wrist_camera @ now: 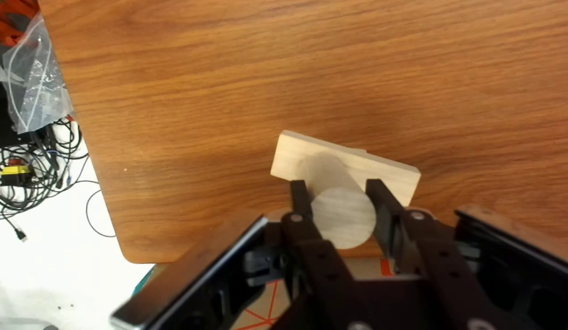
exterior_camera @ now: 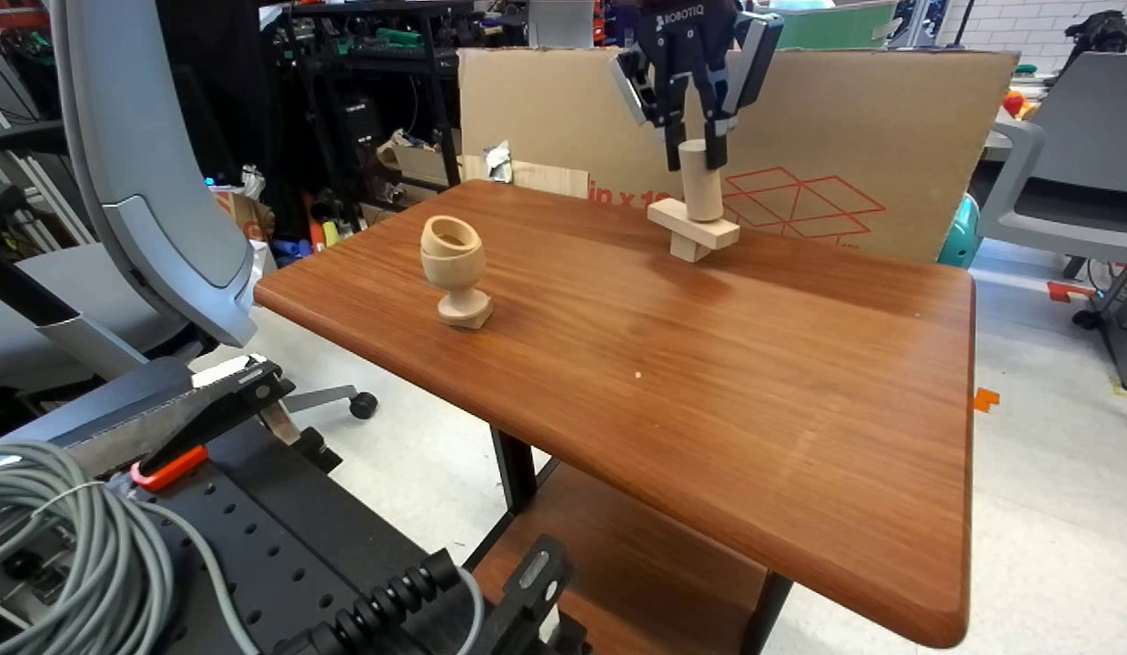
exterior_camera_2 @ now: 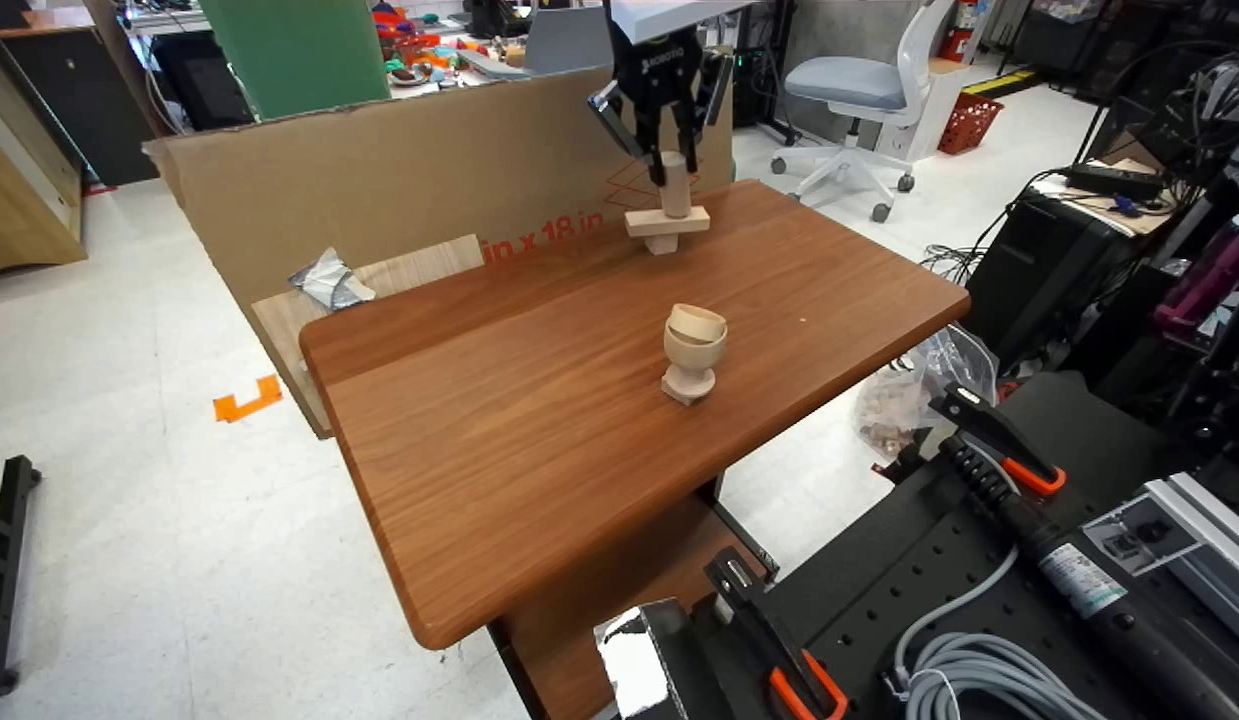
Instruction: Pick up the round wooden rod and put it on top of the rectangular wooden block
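The round wooden rod [exterior_camera: 702, 186] stands upright with its lower end on the top face of the rectangular wooden block [exterior_camera: 722, 232]. The rod [exterior_camera_2: 676, 193] and block [exterior_camera_2: 642, 224] look the same in the other picture of the scene. The block lies flat across a smaller pale wood piece on the table. My gripper [exterior_camera: 696, 153] points down with its fingers close against both sides of the rod's upper part. In the wrist view, the rod's round end [wrist_camera: 343, 219] fills the space between the fingertips [wrist_camera: 337, 192], and the block [wrist_camera: 398, 178] shows beneath.
A goblet-shaped wooden cup [exterior_camera: 453, 270] with a wooden ring tilted in its mouth stands on the brown table [exterior_camera: 754, 382]; it also shows in an exterior view [exterior_camera_2: 691, 355]. A large cardboard box panel [exterior_camera: 854, 118] rises behind the table edge, close to the block.
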Controlling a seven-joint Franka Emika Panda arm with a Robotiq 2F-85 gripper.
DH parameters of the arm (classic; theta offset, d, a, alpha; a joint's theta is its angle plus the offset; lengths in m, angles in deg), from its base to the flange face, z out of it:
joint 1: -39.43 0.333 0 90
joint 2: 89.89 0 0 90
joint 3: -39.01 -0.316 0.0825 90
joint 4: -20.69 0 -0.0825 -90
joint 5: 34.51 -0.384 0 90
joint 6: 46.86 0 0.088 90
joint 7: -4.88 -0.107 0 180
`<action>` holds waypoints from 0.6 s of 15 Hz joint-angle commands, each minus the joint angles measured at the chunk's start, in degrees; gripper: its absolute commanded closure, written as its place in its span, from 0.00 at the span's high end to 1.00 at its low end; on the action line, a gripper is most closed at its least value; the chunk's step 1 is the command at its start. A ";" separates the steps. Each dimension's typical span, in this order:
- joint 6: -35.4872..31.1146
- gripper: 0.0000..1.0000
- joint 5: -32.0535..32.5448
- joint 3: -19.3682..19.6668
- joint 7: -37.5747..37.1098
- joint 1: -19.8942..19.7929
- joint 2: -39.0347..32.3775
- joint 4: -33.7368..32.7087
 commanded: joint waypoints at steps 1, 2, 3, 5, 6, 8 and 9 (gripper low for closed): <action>3.11 0.53 -0.32 0.05 -0.15 -0.16 -1.96 -3.47; 3.39 0.62 -0.30 0.06 -0.22 -0.13 -2.10 -3.66; 3.51 0.68 -0.27 -0.02 -0.08 -0.09 -2.10 -3.69; 3.16 0.82 0.05 -0.08 0.14 0.11 -1.57 -3.24; 2.93 0.89 -0.10 -0.31 0.51 0.06 -0.92 -2.64; 2.30 1.00 -0.29 -0.76 1.21 -0.03 0.73 -1.04; 1.86 1.00 -0.17 -0.92 1.49 0.06 2.21 0.33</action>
